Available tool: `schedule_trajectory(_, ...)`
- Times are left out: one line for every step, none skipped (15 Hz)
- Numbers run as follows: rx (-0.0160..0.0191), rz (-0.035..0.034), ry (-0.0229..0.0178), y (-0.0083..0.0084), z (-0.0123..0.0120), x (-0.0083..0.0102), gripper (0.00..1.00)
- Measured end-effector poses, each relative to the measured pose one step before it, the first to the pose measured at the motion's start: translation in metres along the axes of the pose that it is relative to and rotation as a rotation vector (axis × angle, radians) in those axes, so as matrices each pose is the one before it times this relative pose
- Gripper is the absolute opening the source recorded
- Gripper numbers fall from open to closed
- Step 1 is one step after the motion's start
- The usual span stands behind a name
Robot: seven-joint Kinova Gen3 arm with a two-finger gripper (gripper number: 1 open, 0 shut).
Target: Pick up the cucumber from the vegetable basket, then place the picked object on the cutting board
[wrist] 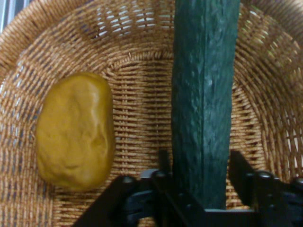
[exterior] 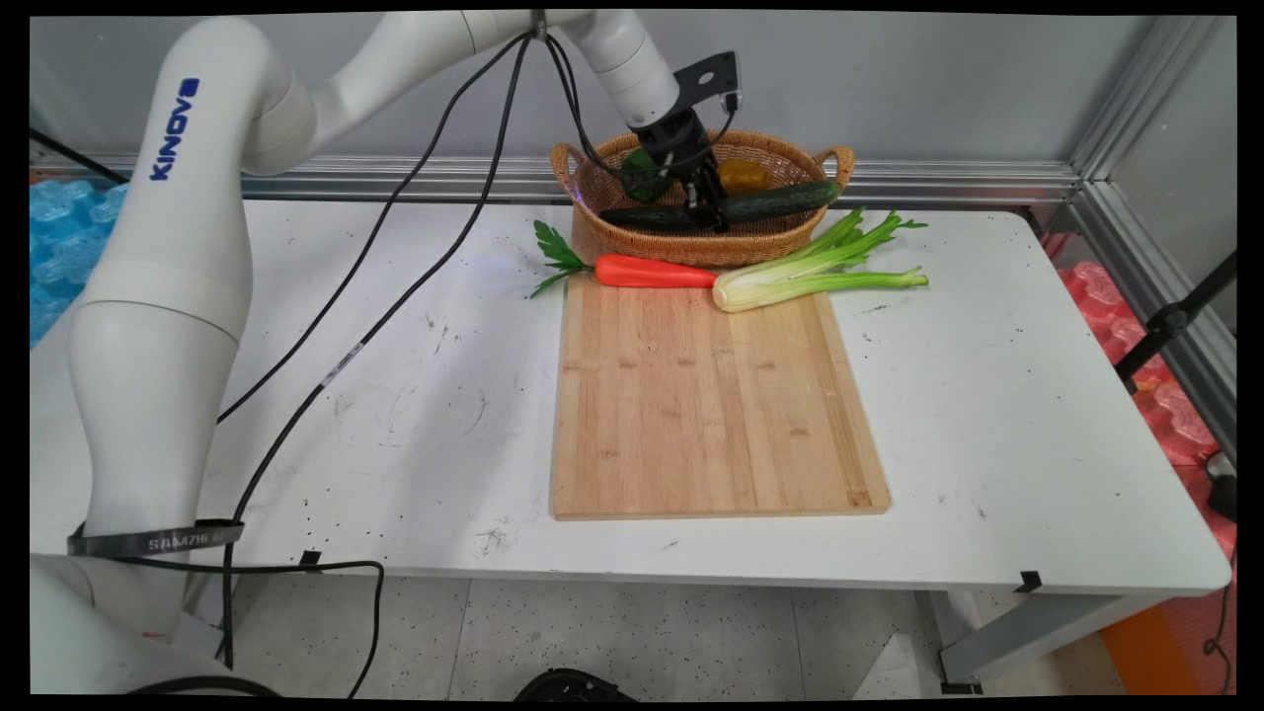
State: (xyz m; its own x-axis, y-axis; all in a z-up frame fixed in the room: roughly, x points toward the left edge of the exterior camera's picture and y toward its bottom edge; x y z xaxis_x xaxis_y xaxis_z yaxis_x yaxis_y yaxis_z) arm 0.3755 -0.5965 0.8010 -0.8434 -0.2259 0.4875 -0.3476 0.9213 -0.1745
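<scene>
- At the table's far edge, left to right: an orange plastic carrot with green leaves (exterior: 652, 271) lies on the pale wooden cutting board (exterior: 711, 415)
- behind it, the black two-finger gripper (exterior: 706, 212) reaches into the woven wicker basket (exterior: 592, 168), clamped round a long dark green cucumber (wrist: 206, 94)
- the cucumber's long axis runs straight away from the fingers (wrist: 241, 172)
- a yellow-brown potato (wrist: 75, 130) lies beside it, apart
- a pale green celery stalk (exterior: 810, 272) lies rightmost

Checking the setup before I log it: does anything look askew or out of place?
Mostly tidy. The cucumber lies tilted in the basket, one end jutting over the rim, with the tool straddling it. The celery lies half off the cutting board; the carrot rests at the board's far edge.
</scene>
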Motion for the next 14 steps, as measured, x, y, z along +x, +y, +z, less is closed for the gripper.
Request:
schedule_trajectory(-0.00556,0.00305,-0.00375,-0.00061,0.00147,-0.00146,0.0)
schedule_trajectory(-0.00432,0.00184,-0.0027,-0.00041,0.00094,-0.0012,0.0)
schedule_trajectory(-0.00449,0.00219,-0.00271,-0.00037,0.00087,-0.00101,0.0)
schedule_trajectory(-0.0041,0.00201,-0.00261,-0.0004,0.00075,-0.00058,0.0)
schedule_trajectory(-0.00257,0.00127,-0.00177,-0.00015,0.0002,-0.00042,0.0)
schedule_trajectory(-0.00156,0.00087,-0.001,-0.00014,0.00004,-0.00022,0.0)
schedule_trajectory(-0.00157,0.00113,-0.00067,-0.00025,-0.00031,0.00002,0.0)
schedule_trajectory(-0.00086,0.00105,-0.00021,-0.00018,-0.00032,0.00028,0.0)
schedule_trajectory(0.00023,0.00173,0.00121,-0.0003,-0.00107,0.00142,0.0)
schedule_trajectory(0.00201,0.00138,0.0027,-0.00032,-0.00235,0.00209,0.0)
schedule_trajectory(0.00382,-0.00015,0.00362,-0.00021,-0.00285,0.00261,0.0)
schedule_trajectory(0.00413,-0.00154,0.00398,-0.00007,-0.00247,0.00249,0.0)
schedule_trajectory(0.00682,-0.00241,0.00591,0.00013,-0.00383,0.00347,0.0)
schedule_trajectory(0.01175,-0.00501,0.00821,0.00022,-0.00528,0.00459,0.0)
